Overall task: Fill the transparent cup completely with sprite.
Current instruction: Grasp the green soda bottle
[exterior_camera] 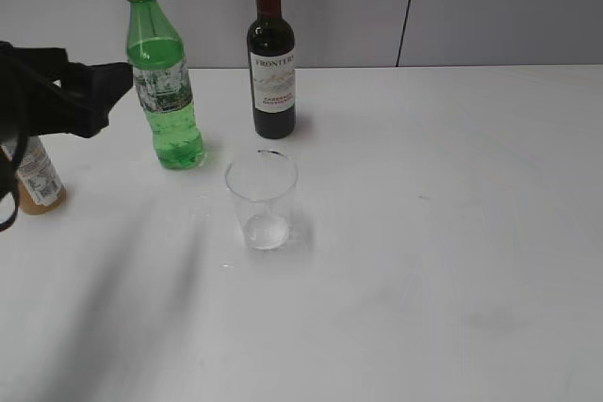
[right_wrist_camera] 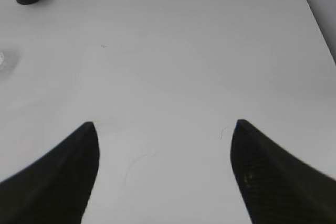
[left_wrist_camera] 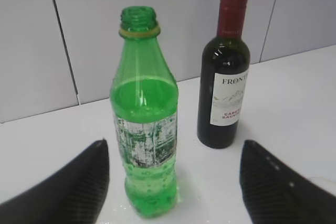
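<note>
While both grippers gape empty, the left gripper (left_wrist_camera: pixel 173 182) faces the uncapped sprite bottle (left_wrist_camera: pixel 144 124)

At the left edge of the exterior view, the left hand (exterior_camera: pixel 118 82) shows only partly; its arm is cut off by the edge, and I cannot see how its fingers stand there. The orange-brown bottle (exterior_camera: pixel 38 181) behind it is half hidden: the top is covered by the arm, and the label is too small to read. In the left wrist view, the wine bottle (left_wrist_camera: pixel 224 72) label is cut short by the bottle's curve, and the green bottle (left_wrist_camera: pixel 144 124) label is too worn to read. In the right wrist view, only the wine bottle's base shows at the top edge, and the transparent cup (right_wrist_camera: pixel 2 59) is a blurred sliver at the left edge.
</note>
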Motion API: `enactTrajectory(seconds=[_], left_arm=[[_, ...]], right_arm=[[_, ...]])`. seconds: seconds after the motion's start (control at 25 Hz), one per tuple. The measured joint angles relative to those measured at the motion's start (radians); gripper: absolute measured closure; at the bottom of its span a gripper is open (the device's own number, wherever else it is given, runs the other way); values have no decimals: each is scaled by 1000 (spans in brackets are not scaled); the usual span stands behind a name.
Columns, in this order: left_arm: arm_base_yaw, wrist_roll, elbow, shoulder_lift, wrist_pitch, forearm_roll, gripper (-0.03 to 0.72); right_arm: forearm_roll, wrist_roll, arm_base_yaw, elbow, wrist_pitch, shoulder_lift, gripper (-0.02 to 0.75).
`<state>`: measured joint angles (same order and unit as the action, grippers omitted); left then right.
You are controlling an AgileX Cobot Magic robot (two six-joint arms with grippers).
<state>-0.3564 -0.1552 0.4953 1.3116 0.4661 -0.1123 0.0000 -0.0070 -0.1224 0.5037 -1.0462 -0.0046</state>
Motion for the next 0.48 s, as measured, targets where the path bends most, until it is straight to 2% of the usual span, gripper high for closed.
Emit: enactTrajectory(seconds=[0.24,0.48], left_arm=[[0,-2,1,184,205,-3,71],[0,0,2,321,354,-76,27]], right_arm=[[0,0,0,0,0,0,148],[0,0,0,0,0,0,148]])
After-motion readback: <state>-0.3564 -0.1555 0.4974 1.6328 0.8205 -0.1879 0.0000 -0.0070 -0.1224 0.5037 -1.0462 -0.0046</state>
